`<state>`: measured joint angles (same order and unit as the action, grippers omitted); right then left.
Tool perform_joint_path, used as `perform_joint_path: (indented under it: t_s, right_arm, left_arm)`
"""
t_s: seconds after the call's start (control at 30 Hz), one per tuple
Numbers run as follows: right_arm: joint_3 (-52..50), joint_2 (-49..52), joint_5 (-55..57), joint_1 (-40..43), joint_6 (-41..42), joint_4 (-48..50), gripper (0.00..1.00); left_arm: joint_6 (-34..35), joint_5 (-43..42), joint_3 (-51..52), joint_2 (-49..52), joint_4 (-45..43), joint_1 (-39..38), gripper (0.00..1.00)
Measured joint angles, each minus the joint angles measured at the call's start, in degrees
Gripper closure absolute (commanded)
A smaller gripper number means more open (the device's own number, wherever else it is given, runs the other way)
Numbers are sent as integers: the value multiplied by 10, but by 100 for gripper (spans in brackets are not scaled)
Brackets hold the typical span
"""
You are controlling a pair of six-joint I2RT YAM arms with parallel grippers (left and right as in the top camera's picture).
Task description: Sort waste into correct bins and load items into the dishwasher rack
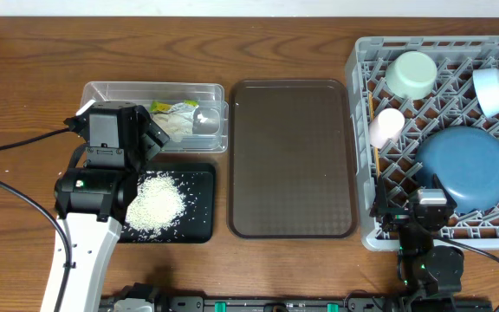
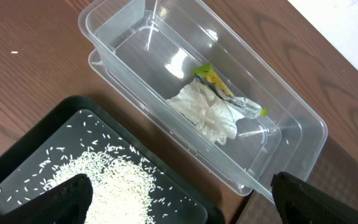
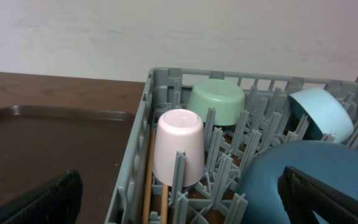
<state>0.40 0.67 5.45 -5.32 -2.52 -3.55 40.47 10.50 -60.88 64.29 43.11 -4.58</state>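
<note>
Left gripper [image 2: 180, 186]: open wide, with nothing between the fingers. It hangs over the place where the tub and the black tray meet.
Right gripper [image 3: 179, 177]: also open wide and empty. It is at the near edge of the rack, just beside the plate.
Tub [image 2: 117, 18]: on the table [image 1: 24, 69], far left side.
Tissue [image 2: 207, 112]: crumpled, inside the tub, toward its right end.
Wrapper [image 2: 219, 84]: in the tub, touching the tissue on its far side.
Black tray [image 2: 17, 155]: just beside the tub, on the near side.
Rice [image 2: 110, 180]: one heap on the black tray, with loose grains around it.
Brown tray [image 1: 291, 156]: between the two bins and the rack.
Rack [image 1: 358, 87]: right side of the table.
Plate [image 1: 466, 169]: in the rack, near right part, tilted.
Mint bowl [image 1: 411, 74]: upside down, far left part of the rack.
Cup [image 1: 386, 127]: upside down on the pegs, near the left wall.
Pale bowl [image 1: 492, 89]: tilted, far right part of the rack.
Chopsticks [image 3: 146, 193]: in the rack, along its left wall, beside the cup.
</note>
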Motion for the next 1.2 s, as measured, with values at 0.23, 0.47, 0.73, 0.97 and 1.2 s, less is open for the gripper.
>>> perform_joint_path:
  t_s: [0.23, 0.47, 0.73, 0.97, 1.2]
  right_arm:
    - [0, 0, 0, 0, 0, 0, 1]
    - [0, 0, 0, 0, 0, 0, 1]
    - [0, 0, 2, 0, 0, 0, 1]
    - [0, 0, 4, 0, 0, 1, 1]
    - [0, 0, 6, 0, 0, 1, 1]
  left_arm:
    - [0, 0, 0, 0, 0, 0, 5]
    - [0, 0, 0, 0, 16, 0, 5]
    - [0, 0, 26, -29, 83, 0, 5]
    - [19, -9, 108, -113, 74, 0, 5]
    - [62, -11, 226, -193, 15, 0, 5]
